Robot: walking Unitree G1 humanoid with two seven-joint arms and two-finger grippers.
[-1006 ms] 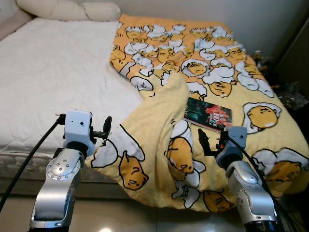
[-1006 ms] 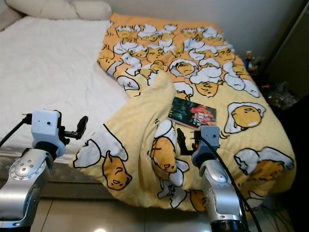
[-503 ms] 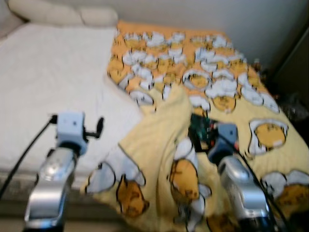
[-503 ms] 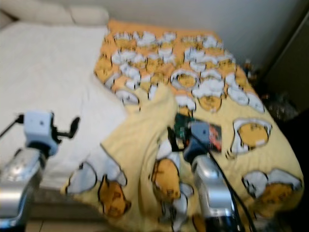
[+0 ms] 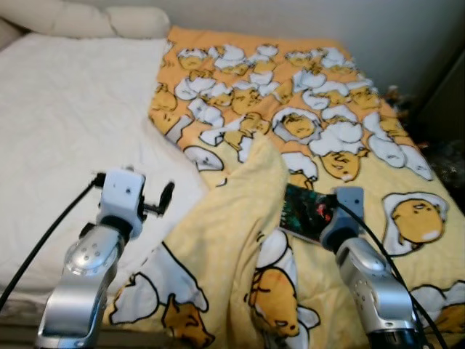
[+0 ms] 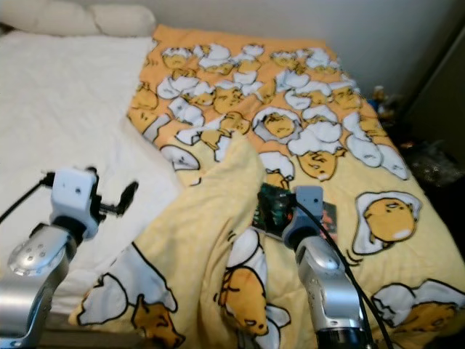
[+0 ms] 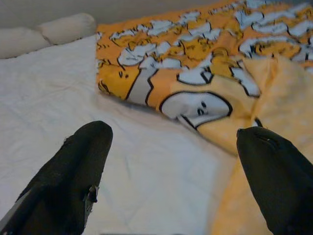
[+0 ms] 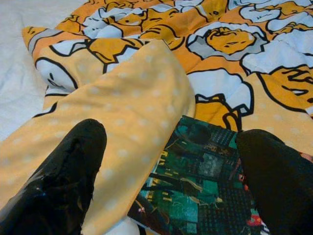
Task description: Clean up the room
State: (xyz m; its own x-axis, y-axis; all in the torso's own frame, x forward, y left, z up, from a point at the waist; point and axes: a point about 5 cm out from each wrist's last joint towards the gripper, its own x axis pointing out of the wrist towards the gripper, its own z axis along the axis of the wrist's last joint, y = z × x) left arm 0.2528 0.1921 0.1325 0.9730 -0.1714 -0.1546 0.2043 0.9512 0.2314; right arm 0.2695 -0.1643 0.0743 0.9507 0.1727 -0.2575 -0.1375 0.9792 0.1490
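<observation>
While the book lies flat on the yellow blanket on the bed, just beside its raised fold, the right gripper hovers spread wide and empty above it. It looks thin, stiff and light on soft bedding, so pinching an exposed edge seems best; the left gripper is likewise wide and empty over the white sheet.

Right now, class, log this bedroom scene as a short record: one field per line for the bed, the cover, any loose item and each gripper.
bed: white mattress, pillows at the head
blanket: yellow egg-print blanket on the robot's right half of the bed, near edge folded over
loose item: dark book lying on the blanket beside the fold
left gripper: left gripper open, above the white mattress near the blanket's edge
right gripper: right gripper open, fingers either side of the book's near end
</observation>
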